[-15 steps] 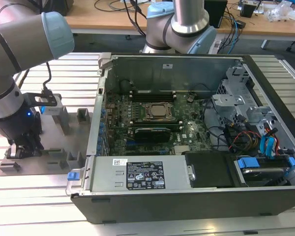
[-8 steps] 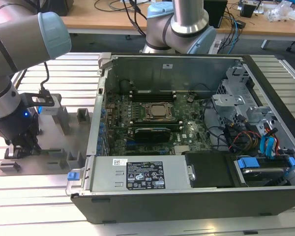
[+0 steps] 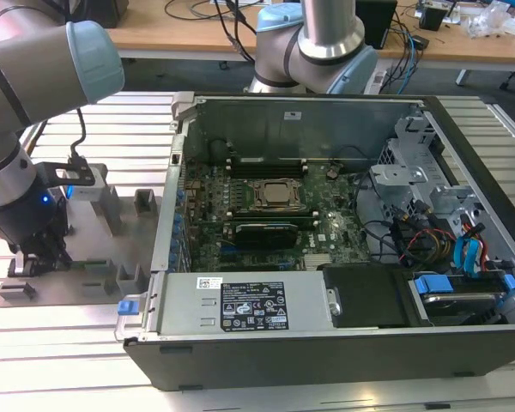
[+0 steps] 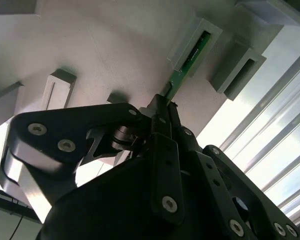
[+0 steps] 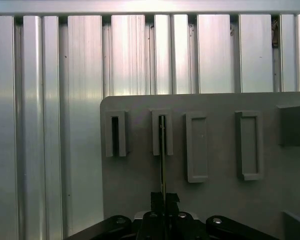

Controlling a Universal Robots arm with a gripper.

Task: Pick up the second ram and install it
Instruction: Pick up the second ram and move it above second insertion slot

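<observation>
Externally, in the exterior view, the gripper sits low on the grey holder plate, to the exterior view's left of the open computer case. In the second wrist view, the fingers are clamped on the green memory stick, whose far end rests in a slotted block. In the first wrist view, the stick stands edge-on in that block.
</observation>
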